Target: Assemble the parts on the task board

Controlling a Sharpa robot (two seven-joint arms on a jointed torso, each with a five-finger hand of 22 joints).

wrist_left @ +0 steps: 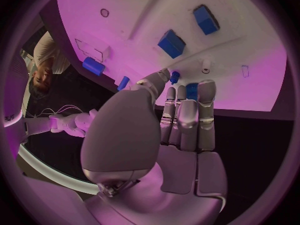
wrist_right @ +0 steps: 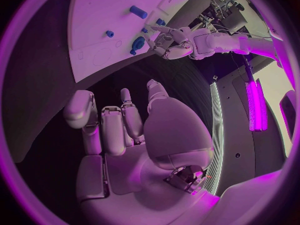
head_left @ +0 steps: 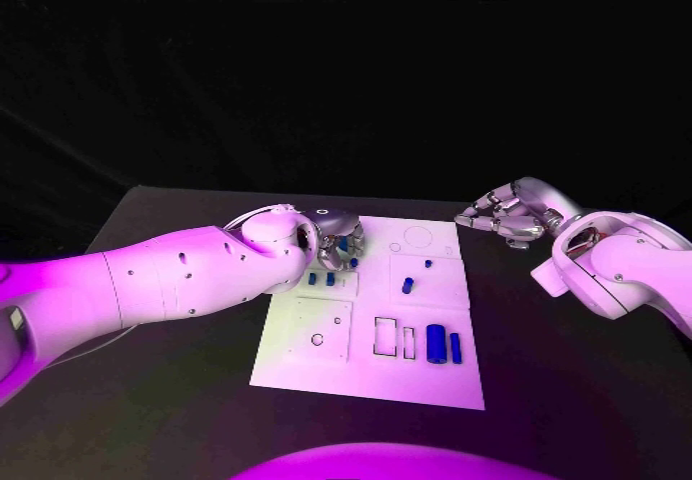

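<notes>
The white task board (head_left: 320, 362) lies in the middle of the table. My left hand (head_left: 335, 245) reaches over its far left part. Its thumb and a finger (wrist_left: 164, 78) pinch a small blue part (wrist_left: 175, 76), and another blue piece (wrist_left: 192, 91) shows between the fingers. Two blue blocks (head_left: 320, 280) stand just in front of that hand. Two blue cylinders (head_left: 436, 343) lie at the board's near right, and two small blue parts (head_left: 408, 285) sit mid-board. My right hand (head_left: 505, 215) hovers off the board's far right corner, fingers apart and empty (wrist_right: 109, 125).
The black table (head_left: 173, 400) surrounds the board, with bare room on both sides and in front. Rectangular slots (head_left: 387, 336) and round holes (head_left: 417, 236) mark the board. A person sits beyond the table's edge in the left wrist view, touching nothing.
</notes>
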